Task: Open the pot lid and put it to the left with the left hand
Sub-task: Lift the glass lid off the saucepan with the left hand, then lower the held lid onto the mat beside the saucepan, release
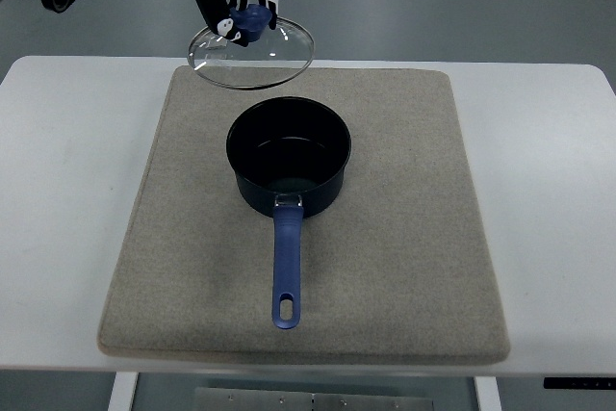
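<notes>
**Lid held off the pot by the left hand**

Saucepan (pixel 289 156) stands uncovered near the middle of a grey, felt-like mat (pixel 404 238) with rounded corners. The pot is round, dark blue to black outside, and its glossy dark inside looks empty apart from reflections. Its straight blue handle (pixel 286 271) points toward the near edge of the mat and ends in an oval hanging hole.

The glass lid (pixel 252 48) is round and clear with a thin metal rim and a blue knob (pixel 253 19). It hangs tilted over the far left edge of the mat, apart from the pot. The left hand (pixel 237 2), white and black, has its fingers curled around the knob.

The mat lies on a smooth white table (pixel 58 190).
</notes>
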Robot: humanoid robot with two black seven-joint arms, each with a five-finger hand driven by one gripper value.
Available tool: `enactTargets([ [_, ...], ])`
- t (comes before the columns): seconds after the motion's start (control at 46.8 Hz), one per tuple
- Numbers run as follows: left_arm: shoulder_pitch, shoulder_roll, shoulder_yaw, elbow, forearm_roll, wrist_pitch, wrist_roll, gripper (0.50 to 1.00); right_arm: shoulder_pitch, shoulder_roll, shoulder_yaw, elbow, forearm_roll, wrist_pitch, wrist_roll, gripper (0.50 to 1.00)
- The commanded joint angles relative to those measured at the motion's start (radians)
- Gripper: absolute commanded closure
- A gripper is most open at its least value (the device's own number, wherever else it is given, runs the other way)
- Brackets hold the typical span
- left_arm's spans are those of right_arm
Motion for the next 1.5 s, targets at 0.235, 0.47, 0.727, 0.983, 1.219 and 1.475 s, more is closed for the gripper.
enactTargets([
  [0.235, 0.0, 0.089, 0.048, -0.013, 0.009, 0.008, 0.0, 1.0, 0.0, 0.0, 0.0, 0.0, 0.0, 0.0, 0.0, 0.583],
  [0.47, 0.049, 0.129, 0.129, -0.029, 0.009, 0.065, 0.0, 1.0, 0.0, 0.0, 0.0, 0.0, 0.0, 0.0, 0.0, 0.583],
  [0.727, 0.098, 0.152, 0.184, -0.031, 0.009, 0.103, 0.0, 1.0, 0.0, 0.0, 0.0, 0.0, 0.0, 0.001, 0.0, 0.585],
  [0.983, 0.175, 0.158, 0.18, -0.042, -0.005, 0.155, 0.0, 1.0, 0.0, 0.0, 0.0, 0.0, 0.0, 0.001, 0.0, 0.583],
  [1.219, 0.224, 0.197, 0.17, -0.125, -0.012, 0.286, 0.0, 1.0, 0.0, 0.0, 0.0, 0.0, 0.0, 0.0, 0.0, 0.585],
  [1.475, 0.266, 0.224, 0.169, -0.148, -0.075, 0.353, 0.0, 1.0, 0.0, 0.0, 0.0, 0.0, 0.0, 0.0, 0.0, 0.583],
])
